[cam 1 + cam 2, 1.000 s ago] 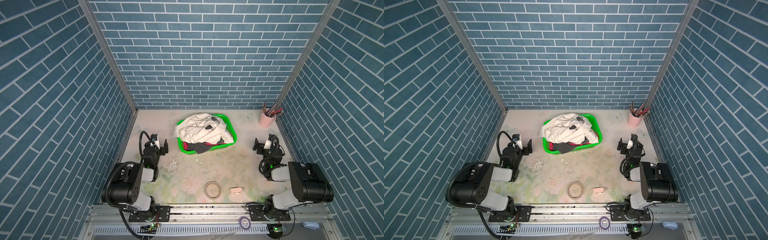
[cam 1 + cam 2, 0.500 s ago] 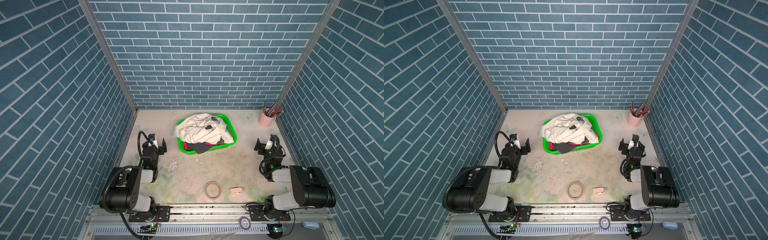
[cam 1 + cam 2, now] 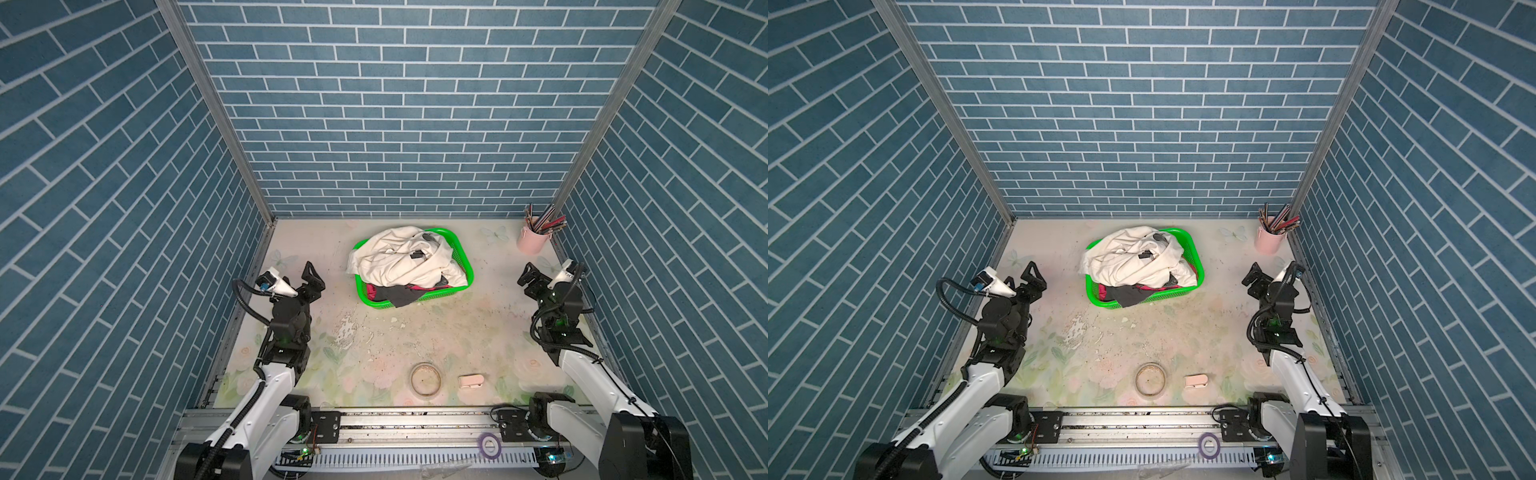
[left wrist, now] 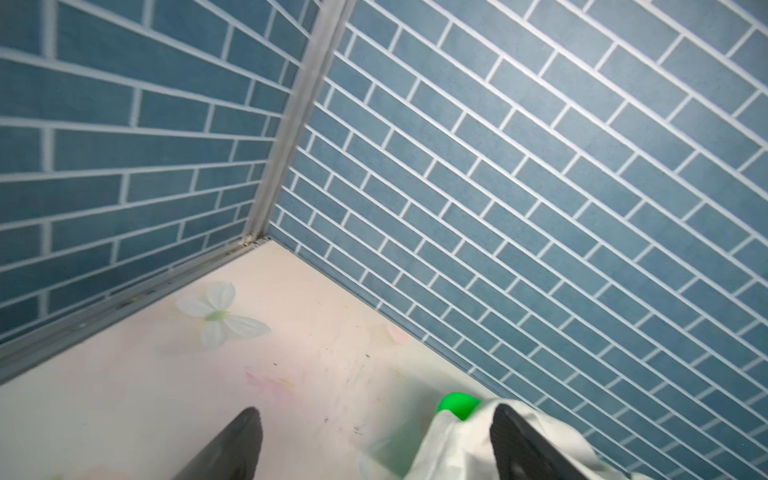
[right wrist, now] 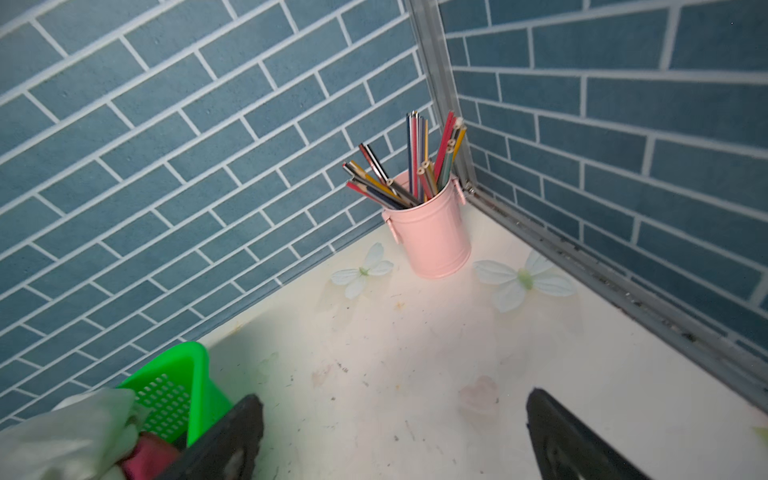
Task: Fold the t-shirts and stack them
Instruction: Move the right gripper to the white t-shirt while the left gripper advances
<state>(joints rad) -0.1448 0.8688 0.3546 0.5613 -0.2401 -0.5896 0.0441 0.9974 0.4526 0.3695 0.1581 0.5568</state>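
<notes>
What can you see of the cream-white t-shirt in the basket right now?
The cream-white t-shirt is soft cloth with a few small black marks, crumpled in deep folds and not folded. It heaps over most of the green mesh basket and spills over the rim on the left in both top views. It lies on dark grey cloth and magenta cloth. Neither the left gripper nor the right gripper touches it; both stand open and apart from it.

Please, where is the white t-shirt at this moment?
In both top views the white t-shirt lies crumpled on top of the green basket, at the back middle of the table, over a grey shirt.
</notes>
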